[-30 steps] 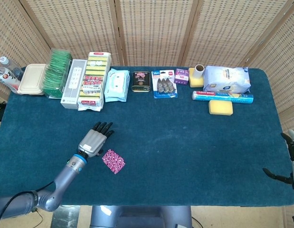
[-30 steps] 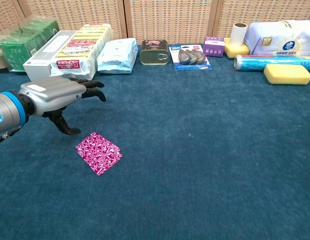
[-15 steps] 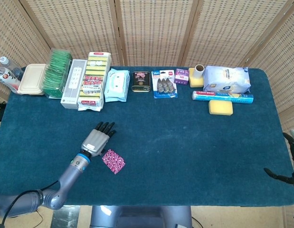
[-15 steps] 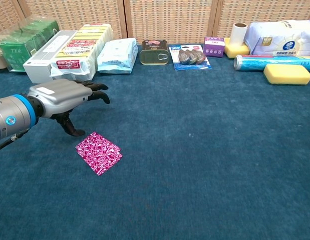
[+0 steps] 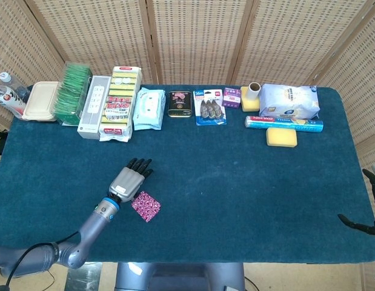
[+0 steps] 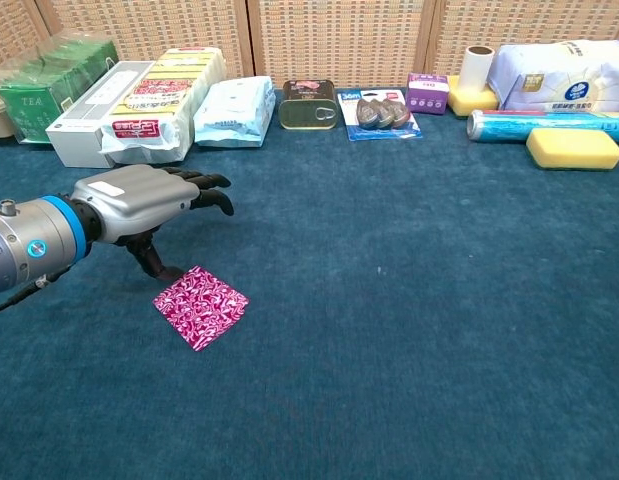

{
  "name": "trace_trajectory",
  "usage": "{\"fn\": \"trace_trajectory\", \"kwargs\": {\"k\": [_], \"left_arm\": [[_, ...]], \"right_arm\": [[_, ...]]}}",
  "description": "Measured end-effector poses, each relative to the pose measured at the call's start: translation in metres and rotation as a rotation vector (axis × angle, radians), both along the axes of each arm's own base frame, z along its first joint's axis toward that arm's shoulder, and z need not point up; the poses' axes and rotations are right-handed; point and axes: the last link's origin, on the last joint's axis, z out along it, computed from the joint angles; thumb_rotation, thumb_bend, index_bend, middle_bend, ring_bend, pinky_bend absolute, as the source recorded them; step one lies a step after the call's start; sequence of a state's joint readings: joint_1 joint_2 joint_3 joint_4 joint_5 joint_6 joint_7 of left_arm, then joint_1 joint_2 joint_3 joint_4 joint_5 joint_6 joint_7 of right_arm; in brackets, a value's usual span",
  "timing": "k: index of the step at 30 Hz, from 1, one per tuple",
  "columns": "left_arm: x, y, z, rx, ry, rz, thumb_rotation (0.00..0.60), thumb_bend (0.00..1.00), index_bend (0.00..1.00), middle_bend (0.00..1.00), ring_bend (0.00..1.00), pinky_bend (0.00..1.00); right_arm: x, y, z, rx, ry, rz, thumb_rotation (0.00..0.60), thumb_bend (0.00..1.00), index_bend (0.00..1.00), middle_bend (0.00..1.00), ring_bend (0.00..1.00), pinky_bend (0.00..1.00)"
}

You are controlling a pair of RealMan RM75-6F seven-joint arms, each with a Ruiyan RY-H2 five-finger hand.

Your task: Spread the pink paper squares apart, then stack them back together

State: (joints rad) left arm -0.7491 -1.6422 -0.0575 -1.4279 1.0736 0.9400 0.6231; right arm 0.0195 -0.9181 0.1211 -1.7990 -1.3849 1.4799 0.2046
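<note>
On the blue bench (image 5: 235, 170) we see the pink paper squares (image 6: 201, 306) lying stacked near its front left. The left hand (image 6: 139, 195) hovers just behind them, fingers apart, thumb tip at their edge; the right hand (image 5: 370, 200) barely shows at the frame's edge, and we cannot tell its state.

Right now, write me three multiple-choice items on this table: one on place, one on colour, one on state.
1. The pink paper squares lie:
A. beside the left robot hand
B. on the yellow sponge
C. against the tin
2. The cloth on the table is:
A. red
B. dark blue
C. white
3. The squares are:
A. stacked in one pile
B. spread far apart
C. lifted off the table

Key: 1 A, the pile sits just below the robot hand's thumb; 2 B, the cloth is dark blue; 3 A, only one flat pile shows.
</note>
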Motion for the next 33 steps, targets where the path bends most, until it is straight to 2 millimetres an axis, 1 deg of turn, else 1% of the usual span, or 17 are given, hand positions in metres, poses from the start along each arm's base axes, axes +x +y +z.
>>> {"fn": "trace_trajectory", "kwargs": {"k": [3,10,13,15,17,19,22,25,28,29,33], "left_arm": [[0.001,-0.001,0.0,0.0,0.001,-0.008,0.6,0.24,0.14,0.0,0.0,0.07],[0.004,-0.003,0.008,0.012,-0.02,-0.014,0.6,0.24,0.14,0.0,0.0,0.07],[0.006,-0.005,0.014,0.014,-0.045,-0.014,0.6,0.24,0.14,0.0,0.0,0.07],[0.007,-0.007,0.021,0.023,-0.066,-0.017,0.6,0.24,0.12,0.0,0.0,0.07],[0.006,-0.01,0.033,0.041,-0.089,-0.025,0.6,0.2,0.04,0.0,0.0,0.07],[0.004,-0.015,0.046,0.057,-0.108,-0.031,0.6,0.17,0.0,0.0,0.0,0.07],[-0.003,-0.025,0.07,0.096,-0.133,-0.039,0.6,0.12,0.0,0.0,0.0,0.07],[-0.015,-0.04,0.095,0.16,-0.159,-0.04,0.6,0.11,0.0,0.0,0.0,0.07],[-0.033,-0.059,0.119,0.233,-0.179,-0.015,0.6,0.11,0.0,0.0,0.0,0.07],[-0.041,-0.069,0.128,0.261,-0.187,0.002,0.6,0.1,0.0,0.0,0.0,0.07],[-0.066,-0.101,0.153,0.341,-0.21,0.07,0.6,0.1,0.0,0.0,0.0,0.07]], "right_arm": [[0.0,0.0,0.0,-0.001,0.0,0.001,0.6,0.0,0.06,0.0,0.0,0.0],[0.0,0.0,0.0,0.0,0.002,0.002,0.6,0.0,0.06,0.0,0.0,0.0],[0.0,0.0,0.0,0.0,0.003,0.002,0.6,0.0,0.06,0.0,0.0,0.0],[0.001,0.0,0.0,0.001,0.005,0.005,0.6,0.0,0.06,0.0,0.0,0.0],[0.001,0.0,0.0,0.003,0.008,0.004,0.6,0.0,0.06,0.0,0.0,0.0],[0.001,0.0,-0.001,0.004,0.01,0.003,0.6,0.0,0.06,0.0,0.0,0.0],[0.001,0.0,-0.002,0.006,0.016,0.003,0.6,0.0,0.06,0.0,0.0,0.0],[0.001,0.0,-0.003,0.007,0.027,0.004,0.6,0.0,0.06,0.0,0.0,0.0],[0.001,0.0,-0.004,0.009,0.046,0.004,0.6,0.0,0.06,0.0,0.0,0.0],[0.001,0.0,-0.005,0.01,0.053,0.004,0.6,0.0,0.06,0.0,0.0,0.0],[0.002,0.0,-0.009,0.013,0.072,0.004,0.6,0.0,0.06,0.0,0.0,0.0]]}}
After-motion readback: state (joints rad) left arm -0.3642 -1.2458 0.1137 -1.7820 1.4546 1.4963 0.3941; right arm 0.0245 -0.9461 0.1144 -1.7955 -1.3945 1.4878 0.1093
